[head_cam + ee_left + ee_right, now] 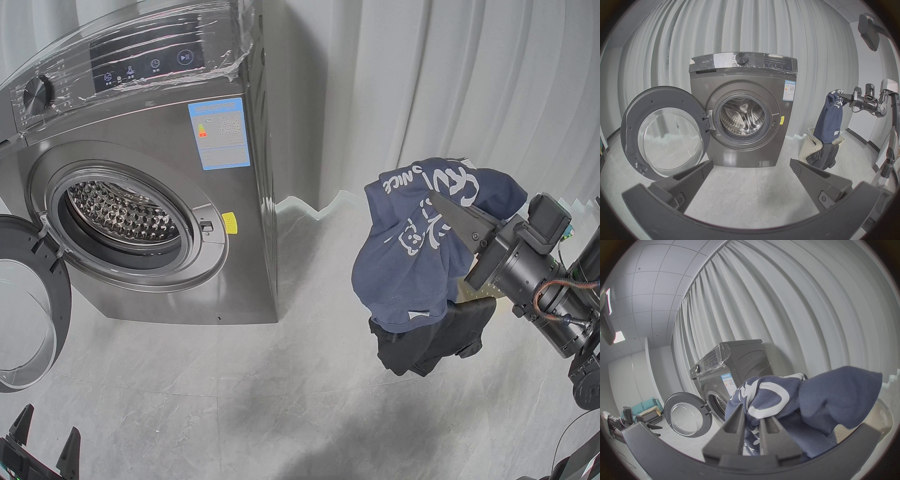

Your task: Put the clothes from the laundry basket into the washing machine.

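The right gripper clamps the navy shirt, which hangs below its jaws. Lift it high toward the drum; the black garment perhaps clings. The left gripper has its jaws apart.

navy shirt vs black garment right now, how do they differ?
The navy shirt hangs lifted, pinched in the right tool; the black garment is ungripped, draped over the laundry basket rim below it. The navy shirt carries white print; the black garment looks plain. Both are outside the washing machine.
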### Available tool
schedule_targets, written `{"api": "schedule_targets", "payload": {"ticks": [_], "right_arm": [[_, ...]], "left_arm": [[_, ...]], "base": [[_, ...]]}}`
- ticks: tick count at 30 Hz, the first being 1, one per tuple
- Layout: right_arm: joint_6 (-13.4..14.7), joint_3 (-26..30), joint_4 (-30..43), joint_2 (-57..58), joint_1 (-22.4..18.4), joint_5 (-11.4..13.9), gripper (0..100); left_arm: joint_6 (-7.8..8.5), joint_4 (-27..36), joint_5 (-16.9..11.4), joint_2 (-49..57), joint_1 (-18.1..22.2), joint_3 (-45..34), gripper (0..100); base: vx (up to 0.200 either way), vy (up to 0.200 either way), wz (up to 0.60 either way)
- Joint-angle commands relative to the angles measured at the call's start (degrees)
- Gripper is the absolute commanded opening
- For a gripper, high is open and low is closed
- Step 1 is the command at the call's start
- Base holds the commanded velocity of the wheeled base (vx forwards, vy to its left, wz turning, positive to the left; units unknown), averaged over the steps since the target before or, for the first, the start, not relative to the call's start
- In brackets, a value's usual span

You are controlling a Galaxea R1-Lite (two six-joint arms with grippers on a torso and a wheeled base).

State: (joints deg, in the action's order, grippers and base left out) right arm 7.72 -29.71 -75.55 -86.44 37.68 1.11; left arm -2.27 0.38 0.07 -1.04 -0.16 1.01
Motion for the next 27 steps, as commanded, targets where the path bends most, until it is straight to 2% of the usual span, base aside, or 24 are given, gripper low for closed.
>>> {"api": "schedule_targets", "payload": {"ticks": [1, 17, 23, 27], "right_arm": [[0.0, -0.1, -0.5, 0.0, 0.2, 0.0, 0], [0.1, -0.5, -4.1, -1.3, 2.4, 0.3, 0], [0.5, -1.1, -4.1, -2.0, 1.8, 0.0, 0], [0.5, -0.9, -4.2, -3.1, 1.2, -0.1, 0]], "left_arm": [[-0.02, 0.0, 0.0, 0.3, 0.0, -0.8, 100], [-0.02, 0.0, 0.0, 0.3, 0.0, -0.8, 100], [-0.02, 0.0, 0.0, 0.3, 0.0, -0.8, 100], [-0.02, 0.0, 0.0, 0.3, 0.0, -0.8, 100]], "base": [[0.000, 0.200, 0.00], [0.000, 0.200, 0.00], [0.000, 0.000, 0.00], [-0.200, 0.000, 0.00]]}}
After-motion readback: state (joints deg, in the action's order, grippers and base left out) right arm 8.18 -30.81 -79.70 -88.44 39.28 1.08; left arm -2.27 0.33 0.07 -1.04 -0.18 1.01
